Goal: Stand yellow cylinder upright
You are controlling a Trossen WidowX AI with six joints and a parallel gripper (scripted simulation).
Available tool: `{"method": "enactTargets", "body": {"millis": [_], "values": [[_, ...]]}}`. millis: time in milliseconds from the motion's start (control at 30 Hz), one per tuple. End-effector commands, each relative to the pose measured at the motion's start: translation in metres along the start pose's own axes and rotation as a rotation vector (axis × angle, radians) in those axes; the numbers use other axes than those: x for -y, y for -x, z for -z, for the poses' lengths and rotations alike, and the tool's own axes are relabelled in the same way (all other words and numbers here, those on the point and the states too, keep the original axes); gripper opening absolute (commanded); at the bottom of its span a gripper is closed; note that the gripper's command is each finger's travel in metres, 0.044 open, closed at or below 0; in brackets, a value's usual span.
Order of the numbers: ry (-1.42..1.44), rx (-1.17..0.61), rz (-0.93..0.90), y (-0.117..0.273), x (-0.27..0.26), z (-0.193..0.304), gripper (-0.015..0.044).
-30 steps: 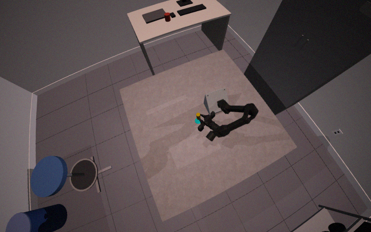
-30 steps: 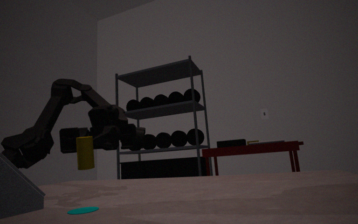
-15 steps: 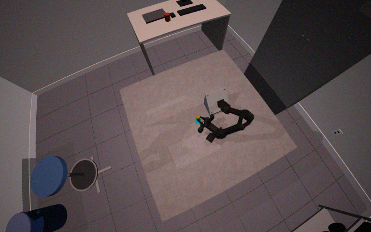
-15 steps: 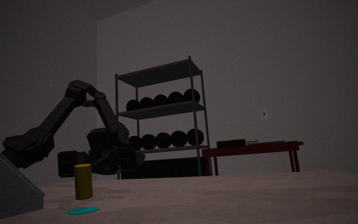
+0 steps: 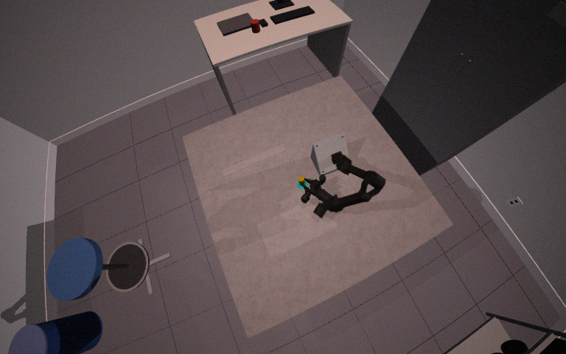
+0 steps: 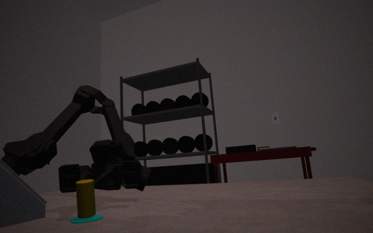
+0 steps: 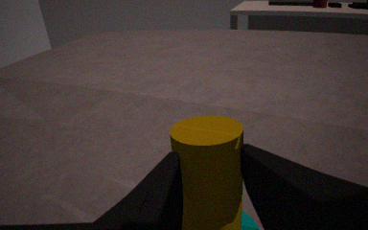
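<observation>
The yellow tall cylinder (image 5: 301,179) (image 6: 85,199) (image 7: 208,182) is upright, or very nearly so. Its lower end is over the cyan circle (image 5: 299,185) (image 6: 96,218) (image 7: 248,222), whose rim shows around its foot in the exterior view. The foot looks to be at the circle's surface; a very small gap cannot be ruled out. My gripper (image 5: 304,184) (image 7: 209,157) is shut on the cylinder, with one dark finger on each side of its upper part. The cylinder hides part of the circle, and the fingers hide its sides in the wrist view.
A grey slanted block (image 5: 329,152) (image 6: 20,197) stands near the arm's base, to the left of the cylinder in the exterior view. The pale mat (image 5: 259,292) lies under the arm. A desk (image 5: 233,46) (image 7: 249,9) stands beyond the mat, and a blue stool (image 5: 74,269) stands off it.
</observation>
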State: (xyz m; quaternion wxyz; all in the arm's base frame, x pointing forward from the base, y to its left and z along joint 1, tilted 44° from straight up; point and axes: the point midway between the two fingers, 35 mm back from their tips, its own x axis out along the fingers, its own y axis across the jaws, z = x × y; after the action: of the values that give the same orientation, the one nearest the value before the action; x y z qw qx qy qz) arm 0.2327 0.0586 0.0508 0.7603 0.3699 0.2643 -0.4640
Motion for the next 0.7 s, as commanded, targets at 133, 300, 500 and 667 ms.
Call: {"method": "enactTargets", "body": {"millis": [133,300,500,667], "values": [[-0.005,-0.002,0.0,0.0,0.0,0.001,0.021],[-0.005,-0.002,0.0,0.0,0.0,0.001,0.0341],[-0.005,-0.002,0.0,0.0,0.0,0.001,0.04],[-0.006,-0.002,0.001,0.005,-0.003,-0.021,0.04]]}}
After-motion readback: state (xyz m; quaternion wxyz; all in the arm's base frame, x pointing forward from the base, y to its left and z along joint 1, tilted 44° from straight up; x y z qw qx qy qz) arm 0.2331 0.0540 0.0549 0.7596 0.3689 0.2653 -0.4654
